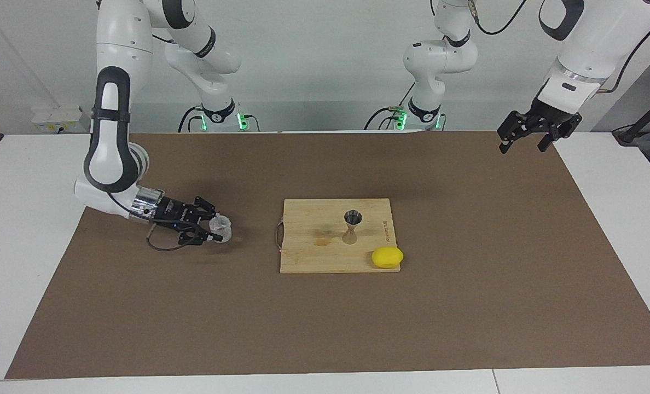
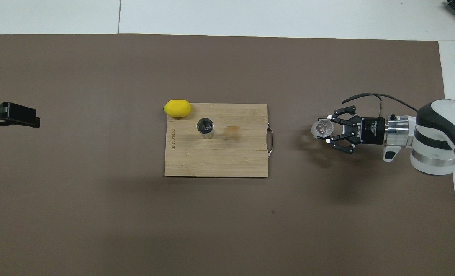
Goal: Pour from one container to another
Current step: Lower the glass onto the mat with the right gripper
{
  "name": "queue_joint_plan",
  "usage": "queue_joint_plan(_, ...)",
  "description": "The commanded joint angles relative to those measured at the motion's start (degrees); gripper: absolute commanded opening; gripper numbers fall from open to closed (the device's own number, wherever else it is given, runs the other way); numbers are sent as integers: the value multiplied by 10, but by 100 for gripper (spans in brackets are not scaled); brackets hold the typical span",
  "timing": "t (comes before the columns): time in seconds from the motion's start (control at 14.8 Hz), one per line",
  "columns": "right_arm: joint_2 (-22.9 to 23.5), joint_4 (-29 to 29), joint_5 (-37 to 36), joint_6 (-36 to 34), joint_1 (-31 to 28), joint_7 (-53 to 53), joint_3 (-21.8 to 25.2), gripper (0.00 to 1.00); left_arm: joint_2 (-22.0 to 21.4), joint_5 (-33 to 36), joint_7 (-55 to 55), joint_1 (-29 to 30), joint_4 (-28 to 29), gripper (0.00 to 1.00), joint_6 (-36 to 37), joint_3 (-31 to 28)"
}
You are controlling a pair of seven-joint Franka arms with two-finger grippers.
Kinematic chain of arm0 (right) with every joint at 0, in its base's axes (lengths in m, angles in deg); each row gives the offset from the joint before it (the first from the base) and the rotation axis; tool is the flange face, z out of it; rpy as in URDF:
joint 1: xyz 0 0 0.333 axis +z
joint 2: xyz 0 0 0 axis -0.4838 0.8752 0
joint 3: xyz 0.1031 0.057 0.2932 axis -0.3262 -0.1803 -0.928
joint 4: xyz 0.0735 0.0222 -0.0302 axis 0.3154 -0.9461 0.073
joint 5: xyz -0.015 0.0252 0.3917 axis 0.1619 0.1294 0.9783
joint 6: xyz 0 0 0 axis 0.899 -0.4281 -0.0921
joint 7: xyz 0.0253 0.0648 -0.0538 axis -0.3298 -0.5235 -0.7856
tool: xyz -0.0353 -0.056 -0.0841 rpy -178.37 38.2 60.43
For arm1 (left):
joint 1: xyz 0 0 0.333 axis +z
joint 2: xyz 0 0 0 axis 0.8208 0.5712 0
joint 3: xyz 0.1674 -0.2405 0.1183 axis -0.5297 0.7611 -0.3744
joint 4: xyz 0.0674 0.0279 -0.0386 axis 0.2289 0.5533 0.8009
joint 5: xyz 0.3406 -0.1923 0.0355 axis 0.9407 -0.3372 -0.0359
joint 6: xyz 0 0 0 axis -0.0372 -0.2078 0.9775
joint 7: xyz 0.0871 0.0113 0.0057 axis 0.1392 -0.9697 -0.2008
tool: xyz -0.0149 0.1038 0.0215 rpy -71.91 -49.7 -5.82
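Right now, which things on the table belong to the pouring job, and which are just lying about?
In the job:
- clear cup, gripped by the right pincer low over the brown mat
- steel jigger, upright on the cutting board

Lying about:
- lemon, at the board's corner
- left pincer, open, waiting over the mat's edge

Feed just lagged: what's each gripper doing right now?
Left gripper: open, empty, waiting over the mat's corner.
Right gripper: shut on the clear cup, low over the mat.

clear: brown mat (image 1: 467, 306) around board | obstacles: jigger (image 1: 352, 225), lemon (image 1: 387, 257) on cutting board (image 1: 308, 257)
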Motion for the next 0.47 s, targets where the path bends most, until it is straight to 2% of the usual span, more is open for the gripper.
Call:
queue_joint_plan(0.0, 15, 3, 31, -16, -1, -46, -4, 0, 0, 18, 7, -7, -10, 100, 13, -2)
queue_joint_plan(0.14, 21, 4, 31, -38, -5, -62, -4, 0, 0, 18, 7, -6, -10, 100, 12, -2)
queue_joint_plan(0.41, 33, 6, 26, -34, -12, -85, -3, 0, 0, 17, 9, -5, -10, 100, 13, -2)
